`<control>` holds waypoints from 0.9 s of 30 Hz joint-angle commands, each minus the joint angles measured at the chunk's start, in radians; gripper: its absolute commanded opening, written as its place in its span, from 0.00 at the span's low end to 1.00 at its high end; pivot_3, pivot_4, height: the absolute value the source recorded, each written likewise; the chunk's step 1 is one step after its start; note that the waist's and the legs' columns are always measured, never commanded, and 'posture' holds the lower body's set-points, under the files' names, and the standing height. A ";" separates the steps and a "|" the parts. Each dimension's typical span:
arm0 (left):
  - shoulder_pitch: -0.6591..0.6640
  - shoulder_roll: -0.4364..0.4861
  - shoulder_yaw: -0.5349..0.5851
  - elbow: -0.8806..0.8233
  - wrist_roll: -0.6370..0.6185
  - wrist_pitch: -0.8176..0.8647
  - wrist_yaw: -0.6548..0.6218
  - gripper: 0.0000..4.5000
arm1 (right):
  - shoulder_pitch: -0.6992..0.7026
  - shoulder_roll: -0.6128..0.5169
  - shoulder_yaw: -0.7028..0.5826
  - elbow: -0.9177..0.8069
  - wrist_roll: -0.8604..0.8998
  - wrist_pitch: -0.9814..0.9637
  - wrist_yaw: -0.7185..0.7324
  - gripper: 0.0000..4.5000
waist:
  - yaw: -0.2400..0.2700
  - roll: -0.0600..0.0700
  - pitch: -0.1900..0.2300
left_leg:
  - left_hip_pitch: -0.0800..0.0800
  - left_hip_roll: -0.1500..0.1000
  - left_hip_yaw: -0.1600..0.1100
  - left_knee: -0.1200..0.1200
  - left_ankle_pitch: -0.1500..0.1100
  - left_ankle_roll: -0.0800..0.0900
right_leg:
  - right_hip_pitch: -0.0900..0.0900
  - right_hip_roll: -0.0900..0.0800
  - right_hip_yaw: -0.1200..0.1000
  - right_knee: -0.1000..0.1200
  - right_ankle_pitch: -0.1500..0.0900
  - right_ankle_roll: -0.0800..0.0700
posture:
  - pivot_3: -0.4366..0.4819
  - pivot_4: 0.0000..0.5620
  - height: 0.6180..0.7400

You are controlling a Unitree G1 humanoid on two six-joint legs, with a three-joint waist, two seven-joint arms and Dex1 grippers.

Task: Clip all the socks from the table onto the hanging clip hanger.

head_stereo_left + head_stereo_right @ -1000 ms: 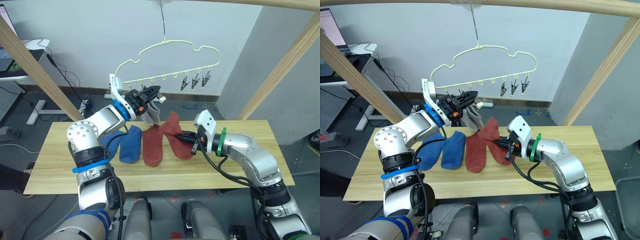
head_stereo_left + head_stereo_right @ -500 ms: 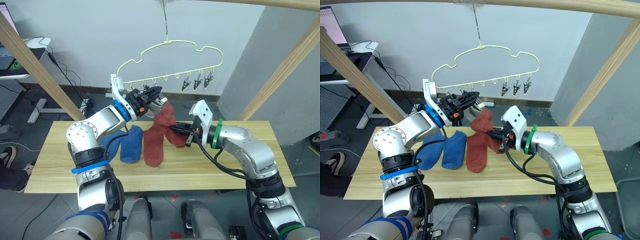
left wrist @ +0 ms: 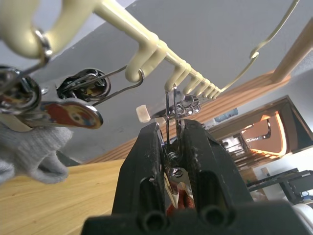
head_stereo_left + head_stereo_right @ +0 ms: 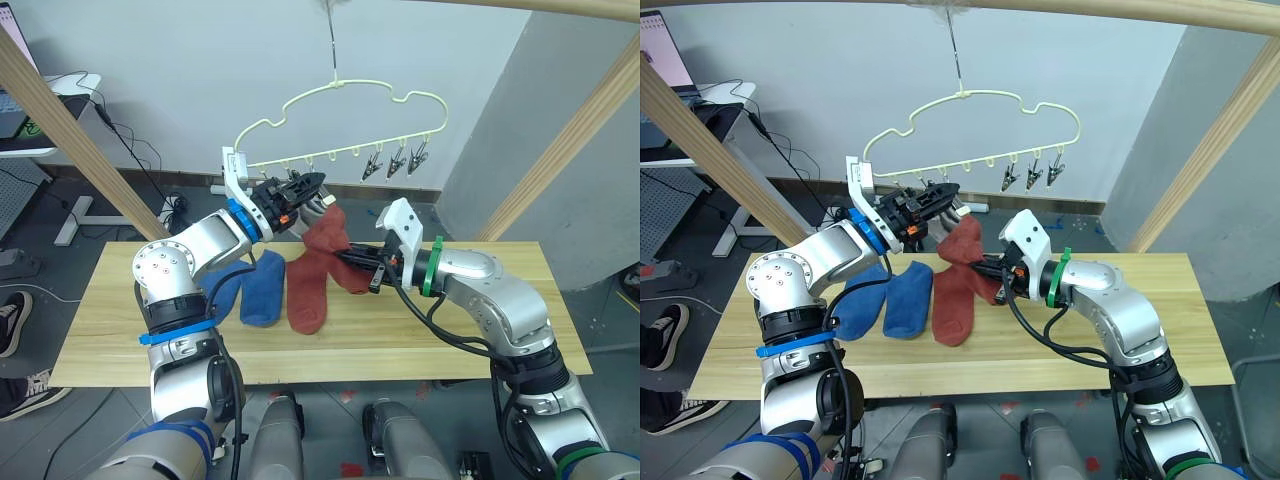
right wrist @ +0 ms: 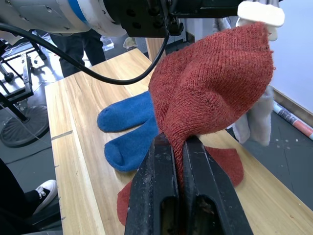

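The right gripper [image 5: 182, 147] pinches a rust-red sock [image 4: 962, 248] between its fingers [image 5: 205, 181], which are pressed together on a fold of the knit. The sock is lifted clear of the worktop [image 4: 480, 330] and bunches upward toward the left gripper [image 4: 305, 187]. Its free end droops under its own weight, which indicates a light, limp, non-rigid fabric that will not hold a shape.

The left gripper squeezes one grey metal clip [image 3: 172, 115] of the pale-yellow clip hanger [image 4: 340, 100], its fingers closed on the clip's handles. Whether the clip mouth is open cannot be told from these views. A light grey sock [image 3: 29, 152] already hangs from a neighbouring clip. Three further clips [image 4: 395, 163] hang free toward the right end of the hanger.

On the worktop lie a second rust-red sock [image 4: 305, 295] and two blue socks [image 4: 258, 290], side by side and touching.

Handling notes:
- The knit is soft and compressible; a pinch on a doubled fold gives a secure hold with little slip risk.
- The cuff or toe edge is the best part to present to the clip; a thick bunch may not seat in the small mouth.
- The hanger hangs from a single hook and is likely to swing if pushed. The left gripper's hold steadies it.
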State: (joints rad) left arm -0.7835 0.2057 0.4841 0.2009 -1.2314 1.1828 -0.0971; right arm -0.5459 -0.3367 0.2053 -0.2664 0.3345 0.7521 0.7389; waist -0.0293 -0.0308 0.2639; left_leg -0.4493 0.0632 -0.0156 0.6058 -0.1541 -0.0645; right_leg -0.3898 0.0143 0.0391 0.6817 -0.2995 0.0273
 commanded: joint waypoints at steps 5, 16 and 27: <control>0.006 -0.006 -0.012 -0.041 -0.036 -0.002 0.013 0.07 | -0.028 0.005 0.002 -0.005 0.015 -0.020 0.002 0.01 | 0.000 0.000 0.000 | 0.000 0.000 0.000 0.000 0.000 0.000 | 0.000 0.000 0.000 0.000 0.000 0.000 | 0.47 0.48 1.00; 0.030 -0.010 -0.036 -0.090 -0.065 0.008 0.046 0.07 | -0.058 0.003 -0.008 0.008 0.020 -0.016 0.002 0.01 | 0.000 0.000 0.000 | 0.000 0.000 0.000 0.000 0.000 0.000 | 0.000 0.000 0.000 0.000 0.000 0.000 | 0.48 0.48 1.00; 0.051 0.009 -0.077 -0.132 -0.046 -0.016 0.001 0.07 | -0.076 0.004 -0.023 0.012 0.030 -0.010 -0.006 0.01 | 0.000 0.000 0.000 | 0.000 0.000 -0.001 -0.001 0.000 0.000 | 0.000 0.000 0.000 -0.001 0.000 0.000 | 0.48 0.48 1.00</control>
State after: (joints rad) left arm -0.7383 0.2050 0.4303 0.1182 -1.2726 1.1666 -0.0662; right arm -0.6079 -0.3359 0.2087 -0.2339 0.3416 0.7516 0.7369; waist -0.0291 -0.0306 0.2643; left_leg -0.4497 0.0631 -0.0161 0.6050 -0.1541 -0.0645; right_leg -0.3900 0.0142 0.0395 0.6810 -0.2995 0.0273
